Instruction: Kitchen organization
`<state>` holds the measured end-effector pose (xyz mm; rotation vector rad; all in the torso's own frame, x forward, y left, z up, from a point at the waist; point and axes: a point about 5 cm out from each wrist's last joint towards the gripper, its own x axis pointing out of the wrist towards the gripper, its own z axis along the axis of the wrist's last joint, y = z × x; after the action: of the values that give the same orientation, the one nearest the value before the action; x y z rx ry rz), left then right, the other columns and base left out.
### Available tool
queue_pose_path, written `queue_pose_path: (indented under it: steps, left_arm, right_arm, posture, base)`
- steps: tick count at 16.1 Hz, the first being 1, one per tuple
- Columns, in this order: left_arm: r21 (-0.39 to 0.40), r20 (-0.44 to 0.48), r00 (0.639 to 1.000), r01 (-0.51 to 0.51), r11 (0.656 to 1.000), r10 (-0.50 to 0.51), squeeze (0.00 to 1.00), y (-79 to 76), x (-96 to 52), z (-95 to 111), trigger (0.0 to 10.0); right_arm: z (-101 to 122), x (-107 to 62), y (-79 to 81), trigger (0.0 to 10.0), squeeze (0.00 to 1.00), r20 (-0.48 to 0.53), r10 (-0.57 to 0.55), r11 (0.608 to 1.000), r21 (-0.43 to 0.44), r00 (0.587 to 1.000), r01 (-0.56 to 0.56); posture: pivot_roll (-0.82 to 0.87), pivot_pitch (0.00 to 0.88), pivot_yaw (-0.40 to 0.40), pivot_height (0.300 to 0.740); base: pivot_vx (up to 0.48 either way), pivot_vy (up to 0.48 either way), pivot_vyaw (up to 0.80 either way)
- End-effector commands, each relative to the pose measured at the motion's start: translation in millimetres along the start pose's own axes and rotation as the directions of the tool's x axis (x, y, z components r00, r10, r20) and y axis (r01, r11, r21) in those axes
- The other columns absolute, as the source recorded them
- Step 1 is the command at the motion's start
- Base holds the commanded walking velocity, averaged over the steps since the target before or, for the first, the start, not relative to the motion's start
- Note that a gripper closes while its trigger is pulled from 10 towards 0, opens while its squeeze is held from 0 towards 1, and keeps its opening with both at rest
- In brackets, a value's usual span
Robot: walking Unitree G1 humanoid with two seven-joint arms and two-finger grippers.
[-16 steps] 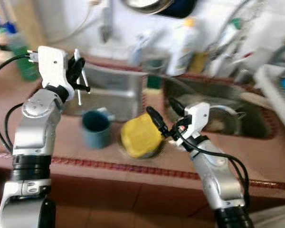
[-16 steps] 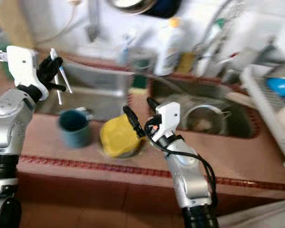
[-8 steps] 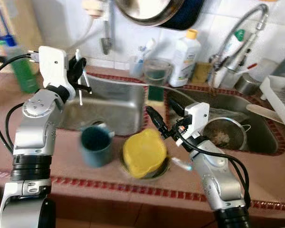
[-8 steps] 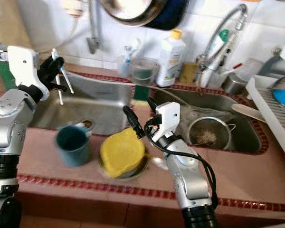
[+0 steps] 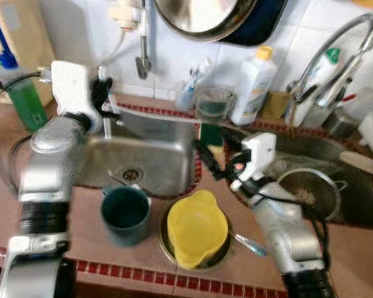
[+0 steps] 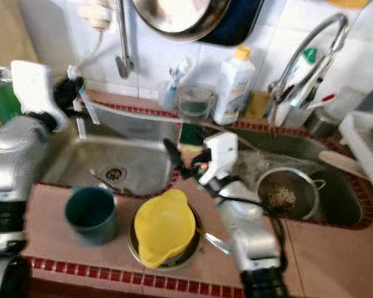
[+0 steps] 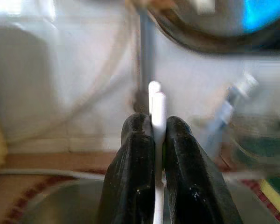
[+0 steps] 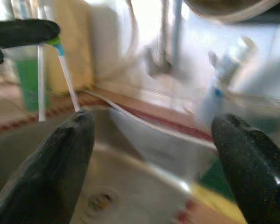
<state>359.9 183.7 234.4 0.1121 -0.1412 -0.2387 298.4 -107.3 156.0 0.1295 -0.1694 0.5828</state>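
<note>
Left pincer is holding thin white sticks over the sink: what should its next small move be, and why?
Probably carry them toward the clear cup on the back ledge, where a toothbrush already stands beside it. The left pincer is shut on the white sticks above the left sink, and the right pincer hangs open and empty.

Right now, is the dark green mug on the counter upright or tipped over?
Upright. The mug stands on the counter beside the yellow bowl, with its open mouth facing up.
</note>
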Motion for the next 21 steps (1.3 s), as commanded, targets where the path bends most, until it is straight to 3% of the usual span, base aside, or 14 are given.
queue_pose_path:
  steps: [1, 3, 5, 9, 12, 21]
  left_arm:
    - [0.028, -0.031, 0.999, -0.016, 0.999, 0.017, 0.00, 2.0, 1.4, -2.6, 10.0]
    - [0.047, -0.053, 0.998, -0.013, 0.999, 0.015, 0.00, 0.5, 2.2, -8.8, 10.0]
    - [0.075, -0.070, 0.997, -0.005, 0.997, 0.011, 0.00, -0.9, 1.9, -16.9, 10.0]
    - [0.125, -0.166, 0.986, 0.010, 0.992, 0.011, 0.00, -5.0, -1.4, -50.6, 10.0]
    - [0.118, -0.202, 0.979, 0.013, 0.993, 0.011, 0.00, -8.6, -6.6, -67.4, 10.0]
    - [0.091, -0.269, 0.962, 0.063, 0.994, -0.036, 0.00, -18.1, -16.8, -90.9, 10.0]
  right_arm:
    - [-0.1, 0.8, -0.7, 10.0, 0.00, -0.031, -0.015, 1.000, -0.006, 0.999, 0.014]
    - [-6.0, -1.7, -2.5, 10.0, 0.00, -0.095, -0.024, 0.999, -0.042, 0.995, 0.020]
    - [-8.6, -6.9, -2.6, 10.0, 0.00, -0.120, -0.013, 1.000, -0.024, 0.993, 0.011]
    - [-10.3, -17.8, 9.6, 10.0, 0.00, -0.149, 0.100, 0.995, -0.013, 0.984, -0.103]
    - [-12.1, -24.3, 19.2, 10.0, 0.00, -0.166, 0.139, 0.990, 0.017, 0.976, -0.138]
    - [-16.2, -40.9, 28.8, 10.0, 0.00, -0.216, 0.159, 0.987, 0.040, 0.963, -0.155]
  posture:
    - [0.02, 0.000, -0.077, 0.740]
    - [0.02, 0.000, -0.074, 0.740]
    - [0.01, 0.000, -0.071, 0.740]
    - [-0.01, 0.000, -0.064, 0.740]
    - [-0.02, 0.000, -0.063, 0.740]
    - [-0.03, 0.002, -0.058, 0.740]
  base:
    - [0.000, 0.000, 0.00]
    - [0.000, 0.000, 0.00]
    - [0.000, 0.000, 0.00]
    - [0.000, 0.000, 0.00]
    - [0.000, 0.000, 0.00]
    - [0.000, 0.000, 0.00]
